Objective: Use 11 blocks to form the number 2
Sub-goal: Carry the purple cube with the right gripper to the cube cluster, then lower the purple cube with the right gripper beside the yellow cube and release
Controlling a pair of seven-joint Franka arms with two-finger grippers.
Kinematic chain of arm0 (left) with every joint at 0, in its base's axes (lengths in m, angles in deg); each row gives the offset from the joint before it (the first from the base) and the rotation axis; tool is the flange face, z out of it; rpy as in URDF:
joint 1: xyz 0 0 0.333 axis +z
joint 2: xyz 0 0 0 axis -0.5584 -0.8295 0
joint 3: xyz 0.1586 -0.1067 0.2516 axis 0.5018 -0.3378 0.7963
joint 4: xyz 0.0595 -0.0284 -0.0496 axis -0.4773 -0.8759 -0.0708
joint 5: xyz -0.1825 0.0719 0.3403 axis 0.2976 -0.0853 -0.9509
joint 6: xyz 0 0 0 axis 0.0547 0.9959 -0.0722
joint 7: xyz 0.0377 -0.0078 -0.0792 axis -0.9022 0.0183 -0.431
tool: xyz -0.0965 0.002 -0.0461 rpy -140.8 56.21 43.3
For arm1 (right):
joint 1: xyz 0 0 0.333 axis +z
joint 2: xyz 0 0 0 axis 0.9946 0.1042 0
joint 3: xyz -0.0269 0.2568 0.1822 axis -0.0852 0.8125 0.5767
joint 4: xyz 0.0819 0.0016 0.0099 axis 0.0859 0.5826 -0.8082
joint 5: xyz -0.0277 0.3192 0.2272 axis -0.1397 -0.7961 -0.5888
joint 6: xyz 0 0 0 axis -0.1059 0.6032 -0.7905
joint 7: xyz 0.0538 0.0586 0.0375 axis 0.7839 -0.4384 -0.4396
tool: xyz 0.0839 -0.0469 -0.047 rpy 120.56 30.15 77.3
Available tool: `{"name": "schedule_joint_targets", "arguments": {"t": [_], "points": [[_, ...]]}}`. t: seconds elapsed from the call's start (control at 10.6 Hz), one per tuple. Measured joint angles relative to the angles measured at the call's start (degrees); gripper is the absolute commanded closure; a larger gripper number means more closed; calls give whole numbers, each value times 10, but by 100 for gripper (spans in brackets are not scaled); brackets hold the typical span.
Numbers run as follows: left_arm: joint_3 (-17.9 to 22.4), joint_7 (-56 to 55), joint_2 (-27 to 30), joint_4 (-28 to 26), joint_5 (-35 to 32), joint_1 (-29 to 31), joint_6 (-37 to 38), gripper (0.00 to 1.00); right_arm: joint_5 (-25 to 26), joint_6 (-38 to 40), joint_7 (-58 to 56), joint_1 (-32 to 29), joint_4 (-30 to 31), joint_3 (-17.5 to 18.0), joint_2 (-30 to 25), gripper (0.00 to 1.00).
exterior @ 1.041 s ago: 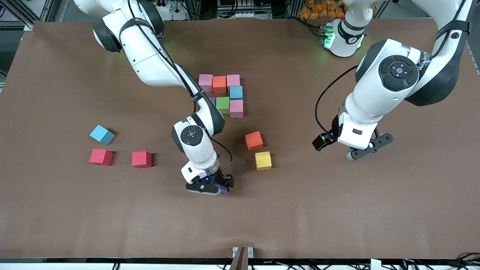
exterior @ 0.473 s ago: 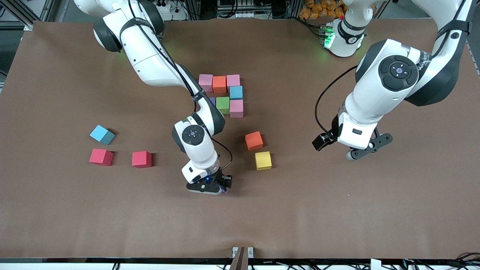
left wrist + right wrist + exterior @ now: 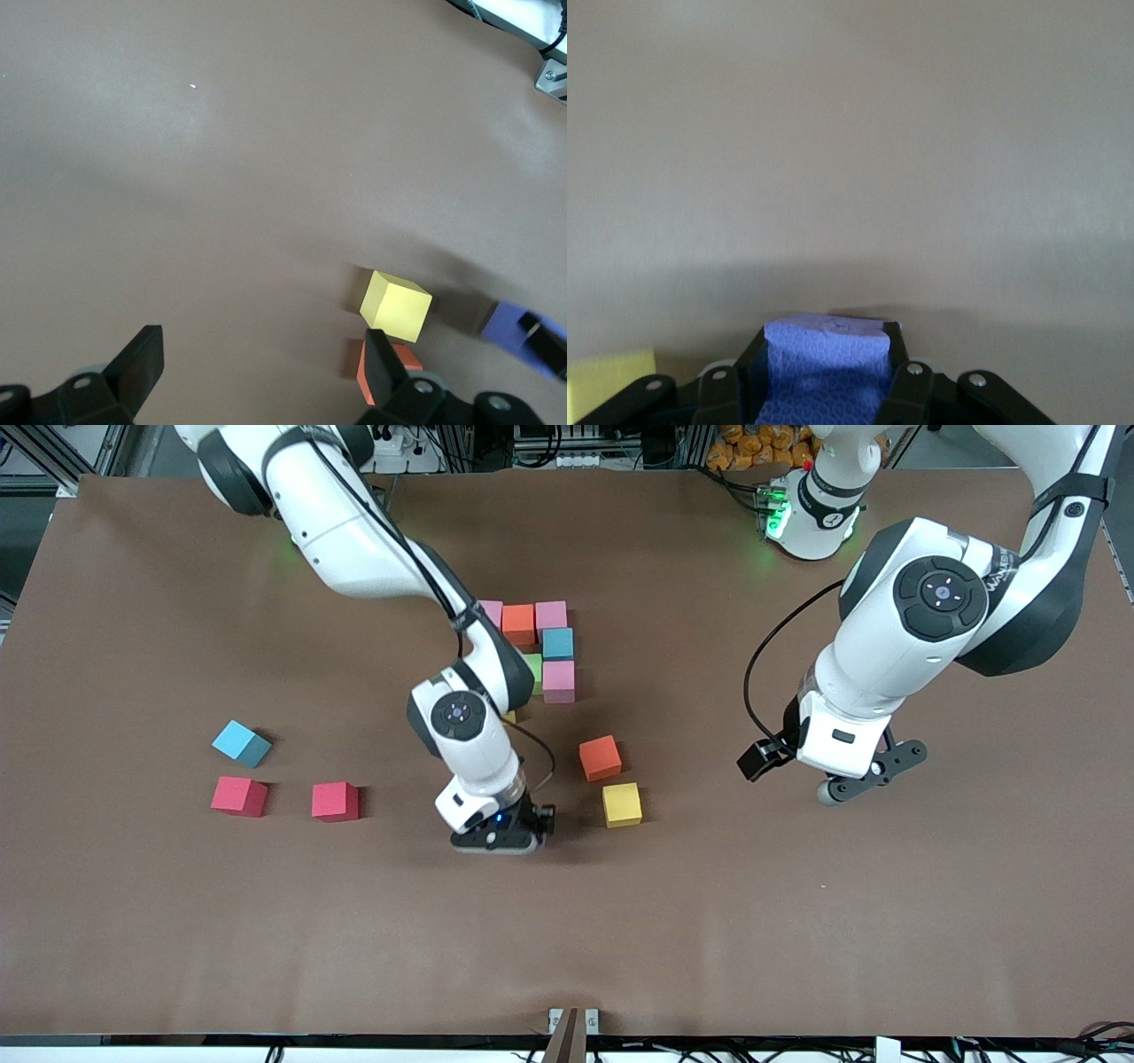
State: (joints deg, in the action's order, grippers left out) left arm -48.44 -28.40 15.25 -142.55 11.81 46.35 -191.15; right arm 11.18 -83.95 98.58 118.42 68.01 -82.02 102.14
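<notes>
My right gripper (image 3: 500, 838) is shut on a purple block (image 3: 824, 365) and holds it just above the table beside a loose yellow block (image 3: 622, 804). The purple block also shows in the left wrist view (image 3: 516, 328). The partial number 2 lies mid-table: pink (image 3: 551, 615), orange (image 3: 518, 624), blue (image 3: 557, 644), green (image 3: 534, 666) and pink (image 3: 558, 682) blocks, partly hidden by the right arm. A loose orange block (image 3: 600, 757) lies by the yellow one. My left gripper (image 3: 873, 779) is open and empty, waiting toward the left arm's end; in its own view (image 3: 261, 367) it is over bare table.
Two red blocks (image 3: 239, 795) (image 3: 335, 801) and a blue block (image 3: 241, 743) lie toward the right arm's end. The brown table mat (image 3: 709, 921) is bare near the front camera. The yellow block (image 3: 396, 305) and orange block (image 3: 361, 376) show in the left wrist view.
My right gripper has moved with the purple block away from the front camera, toward the block group, and the right arm now covers more of the group. The left arm has not moved.
</notes>
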Motion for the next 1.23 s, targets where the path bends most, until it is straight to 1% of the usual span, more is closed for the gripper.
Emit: {"name": "schedule_joint_targets", "arguments": {"t": [0.19,0.38,0.47,0.66,0.76,0.95,1.23], "points": [[0,0,0,0,0,0,0,0,0,-2,-40,-10,98,19,-61,100],[0,0,0,0,0,0,0,0,0,-6,-88,-36,187,41,-119,100],[0,0,0,0,0,0,0,0,0,-20,-104,-43,230,46,-142,100],[0,0,0,0,0,0,0,0,0,-76,-121,-46,310,58,-173,100],[0,0,0,0,0,0,0,0,0,-98,-122,-47,335,65,-179,100],[0,0,0,0,0,0,0,0,0,-139,-122,-47,367,78,-185,100],[0,0,0,0,0,0,0,0,0,-156,-125,-47,380,80,-189,100]]}}
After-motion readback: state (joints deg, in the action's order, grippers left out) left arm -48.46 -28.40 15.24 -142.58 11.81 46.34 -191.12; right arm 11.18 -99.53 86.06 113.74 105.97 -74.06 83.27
